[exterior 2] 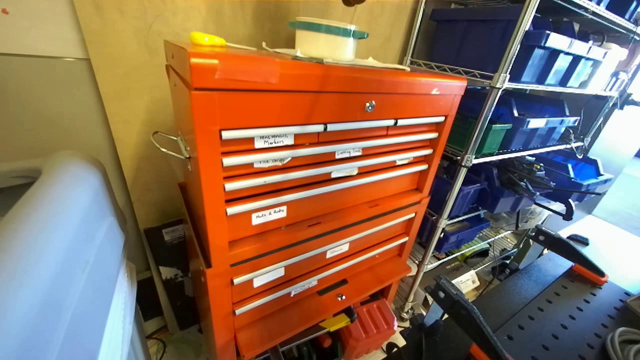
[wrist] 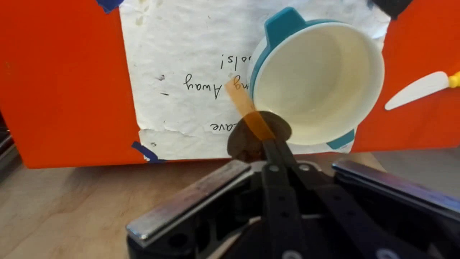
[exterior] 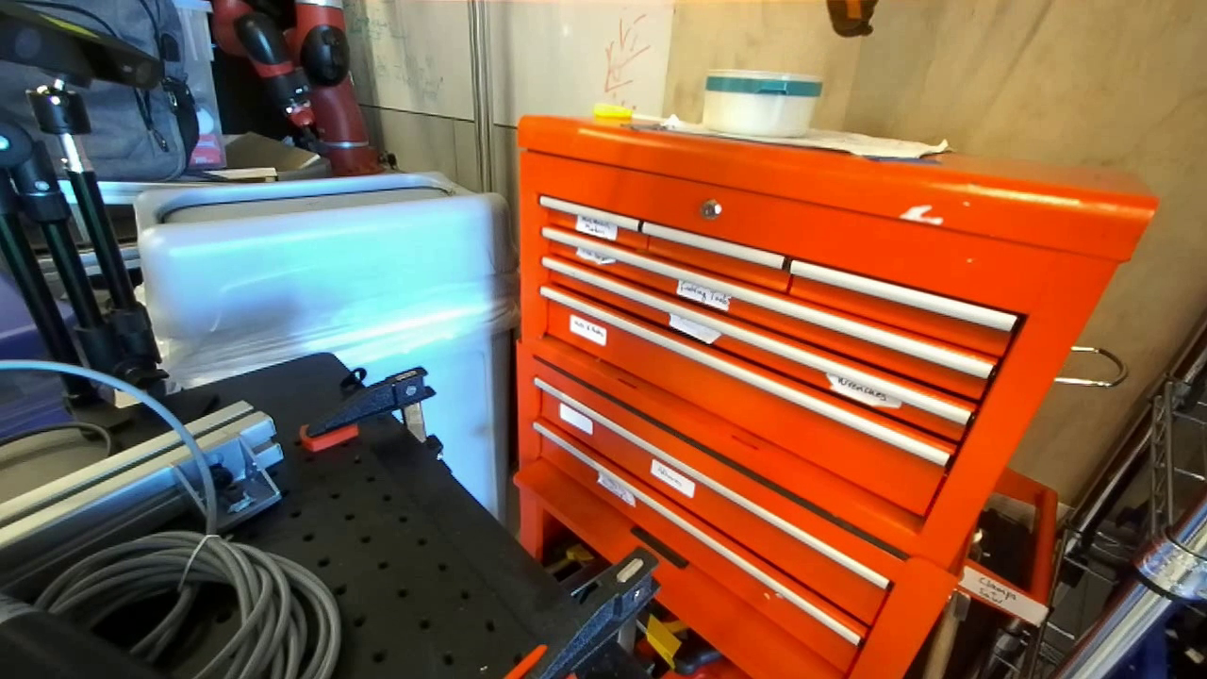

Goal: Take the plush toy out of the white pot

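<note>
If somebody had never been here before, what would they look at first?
Probably the big orange tool chest, which fills much of both exterior views. Next, the teal-banded white pot, sitting on paper atop it. Then what is likely the brown plush toy, held in the gripper above the chest.

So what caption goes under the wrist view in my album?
Fingers holding a brown plush toy, partly in front of the white pot.

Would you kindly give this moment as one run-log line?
white pot: upright on orange tool chest; gripper: closed on brown plush toy; toy: out of pot, above rim level; release: pending
</note>
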